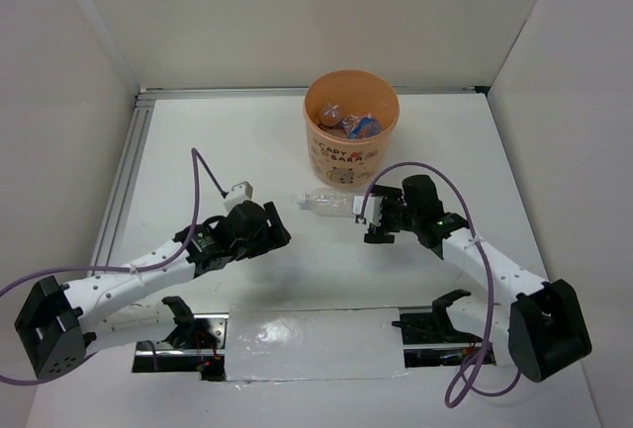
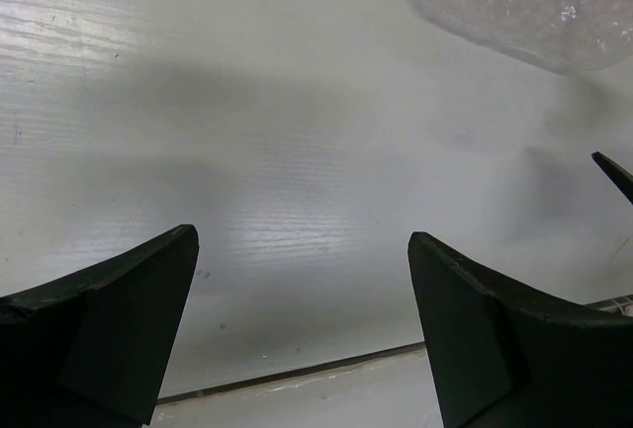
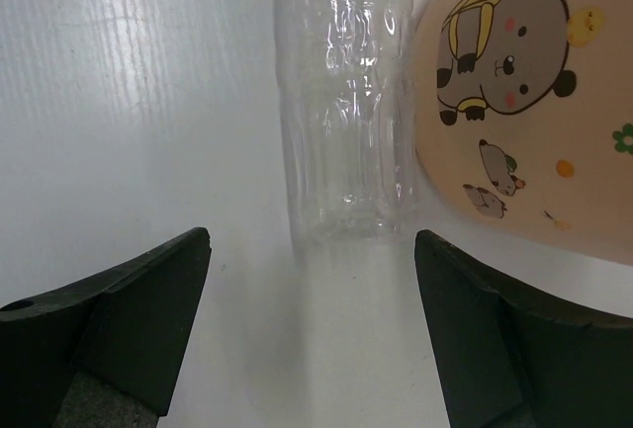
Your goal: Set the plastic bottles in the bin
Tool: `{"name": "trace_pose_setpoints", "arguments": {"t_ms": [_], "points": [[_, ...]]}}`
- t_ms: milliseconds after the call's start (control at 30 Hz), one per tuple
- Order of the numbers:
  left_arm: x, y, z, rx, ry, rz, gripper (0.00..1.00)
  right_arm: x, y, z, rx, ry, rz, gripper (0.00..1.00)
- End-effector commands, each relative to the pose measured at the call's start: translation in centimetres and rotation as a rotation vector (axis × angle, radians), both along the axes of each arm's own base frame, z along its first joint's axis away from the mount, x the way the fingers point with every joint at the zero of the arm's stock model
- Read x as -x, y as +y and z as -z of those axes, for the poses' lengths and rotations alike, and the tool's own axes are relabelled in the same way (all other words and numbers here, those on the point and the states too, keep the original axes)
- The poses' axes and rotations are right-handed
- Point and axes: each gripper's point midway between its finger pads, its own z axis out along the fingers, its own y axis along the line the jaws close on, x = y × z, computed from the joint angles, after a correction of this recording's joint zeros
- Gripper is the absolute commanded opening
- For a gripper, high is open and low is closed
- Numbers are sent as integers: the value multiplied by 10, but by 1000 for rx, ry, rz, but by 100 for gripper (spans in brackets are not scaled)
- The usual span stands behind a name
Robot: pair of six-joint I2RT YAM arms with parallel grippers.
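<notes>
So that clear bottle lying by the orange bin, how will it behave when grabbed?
Probably very light: the clear bottle looks empty. Its thin crinkled wall may buckle when squeezed. Lying on its side, it could roll if nudged.

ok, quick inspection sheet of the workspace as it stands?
Surface: white table; silver strip along the near edge.
Job's things: orange bin at the back, several bottles inside; one clear bottle lying on the table right beside the bin.
Clutter: nothing seen.
Grippers: left gripper open, empty; right gripper open, lined up on the clear bottle's end, not around it.
Cables: purple cables looped over both arms.
Surroundings: white walls; metal rail along the left edge.
</notes>
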Motion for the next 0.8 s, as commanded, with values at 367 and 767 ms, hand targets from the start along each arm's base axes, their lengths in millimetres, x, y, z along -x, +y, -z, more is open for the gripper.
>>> {"name": "trace_pose_setpoints", "arguments": {"t_ms": [367, 767], "points": [[2, 7, -3, 19, -32, -22, 100, -41, 24, 13, 67, -141, 6, 92], [5, 13, -6, 20, -52, -23, 100, -59, 34, 38, 125, -110, -26, 92]]}}
